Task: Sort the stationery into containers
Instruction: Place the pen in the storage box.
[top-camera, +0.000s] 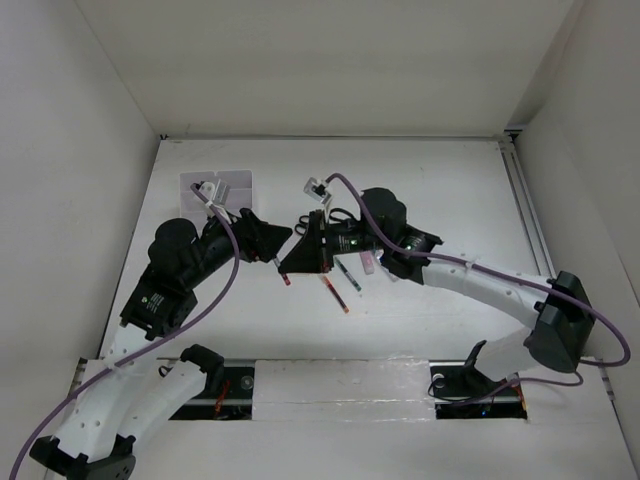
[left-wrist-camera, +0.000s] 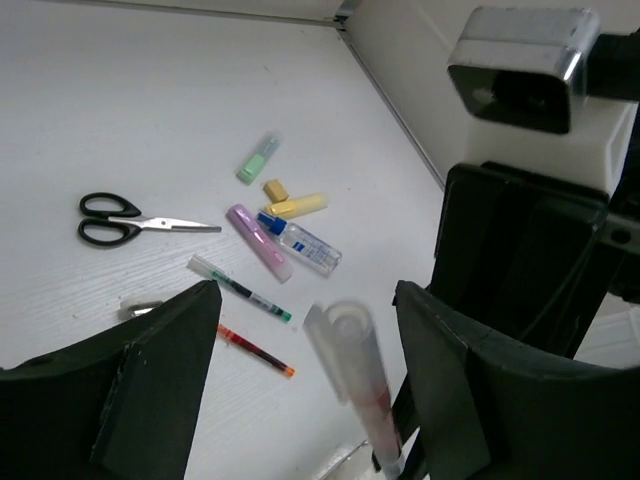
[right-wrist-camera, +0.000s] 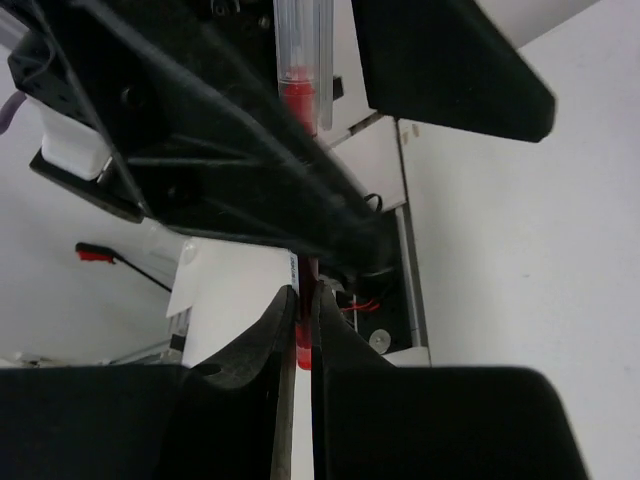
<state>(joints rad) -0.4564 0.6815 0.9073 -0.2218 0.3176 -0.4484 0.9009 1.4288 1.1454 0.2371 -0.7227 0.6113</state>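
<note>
right gripper (right-wrist-camera: 300, 305) pinches a blurred red pen (left-wrist-camera: 352, 372); left gripper (left-wrist-camera: 302, 305) gapes around it.

You had scissors (left-wrist-camera: 150, 222) left of the highlighters (left-wrist-camera: 258, 240) and tube (left-wrist-camera: 305, 245), two pens (left-wrist-camera: 240, 290) before them, all on the bench (left-wrist-camera: 150, 100); tray (top-camera: 222, 183) far left.
</note>
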